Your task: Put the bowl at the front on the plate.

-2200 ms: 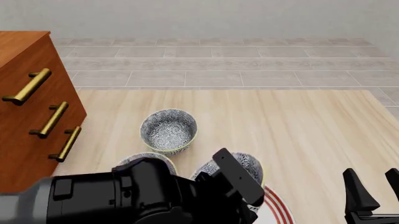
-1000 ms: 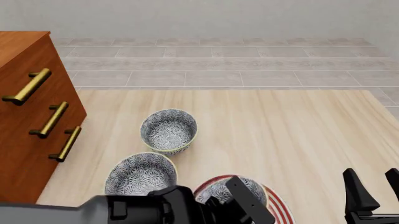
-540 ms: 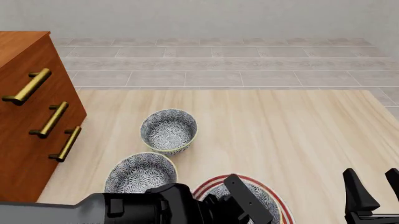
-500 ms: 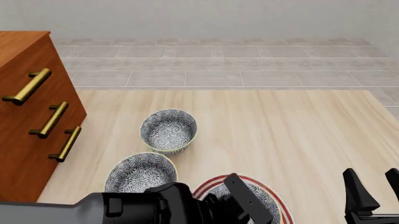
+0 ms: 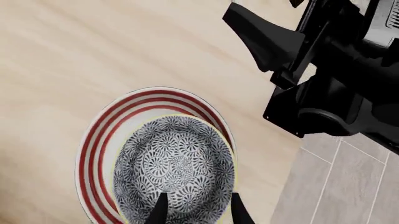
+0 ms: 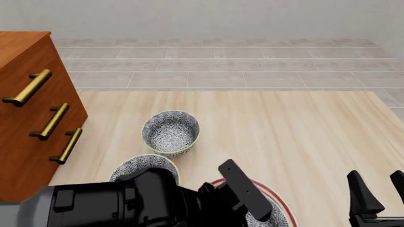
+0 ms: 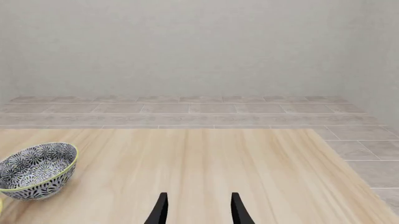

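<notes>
The bowl, patterned blue-grey with a thin yellow-green rim, sits upright in the middle of the plate, a white disc with red rings. My left gripper hangs open above the bowl's near side, its fingers apart and holding nothing. From the front, the left arm hides most of the bowl; only a sliver shows inside the plate's rim. My right gripper stands open at the table's front right, apart from the plate, and in its own wrist view nothing is between the fingers.
Two look-alike bowls stand left of the plate: one further back and one nearer, half hidden by the left arm. A wooden dresser with brass handles fills the left side. The right arm stands well apart from the plate.
The left arm lowered the bowl onto the plate, let go, and has now risen, covering more of the front view. The bowl stays on the plate. The right arm is still.
</notes>
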`<state>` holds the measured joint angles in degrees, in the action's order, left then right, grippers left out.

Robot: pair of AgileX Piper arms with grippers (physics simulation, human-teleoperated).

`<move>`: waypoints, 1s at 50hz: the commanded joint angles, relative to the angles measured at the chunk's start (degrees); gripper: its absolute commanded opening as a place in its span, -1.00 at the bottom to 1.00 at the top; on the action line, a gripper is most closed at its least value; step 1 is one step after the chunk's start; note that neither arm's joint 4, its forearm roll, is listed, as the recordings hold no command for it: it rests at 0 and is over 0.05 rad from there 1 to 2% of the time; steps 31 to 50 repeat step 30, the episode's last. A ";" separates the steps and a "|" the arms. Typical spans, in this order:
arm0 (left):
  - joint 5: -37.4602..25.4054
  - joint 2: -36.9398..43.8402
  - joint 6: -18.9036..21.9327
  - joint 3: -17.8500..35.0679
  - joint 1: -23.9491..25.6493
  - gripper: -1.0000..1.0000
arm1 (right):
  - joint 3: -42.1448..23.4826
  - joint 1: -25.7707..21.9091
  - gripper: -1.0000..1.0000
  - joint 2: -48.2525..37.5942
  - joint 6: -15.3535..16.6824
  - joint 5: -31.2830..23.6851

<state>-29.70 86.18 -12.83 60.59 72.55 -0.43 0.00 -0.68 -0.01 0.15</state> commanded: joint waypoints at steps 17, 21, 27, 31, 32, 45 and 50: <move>-9.52 -25.53 4.83 -7.47 -8.27 1.00 | 0.10 -0.01 1.00 0.16 0.00 -0.04; -12.51 -30.19 4.71 -7.30 -9.73 1.00 | 0.10 0.00 1.00 0.17 0.02 -0.04; -15.87 -38.26 5.02 -8.00 -11.99 1.00 | 0.10 0.00 1.00 0.17 0.00 -0.04; -17.48 -40.94 4.60 -7.01 -12.63 1.00 | 0.10 0.00 1.00 0.16 0.00 -0.04; -17.48 -40.94 4.60 -7.01 -12.63 1.00 | 0.10 0.00 1.00 0.16 0.00 -0.04; -17.48 -40.94 4.60 -7.01 -12.63 1.00 | 0.10 0.00 1.00 0.16 0.00 -0.04; -17.48 -40.94 4.60 -7.01 -12.63 1.00 | 0.10 0.00 1.00 0.16 0.00 -0.04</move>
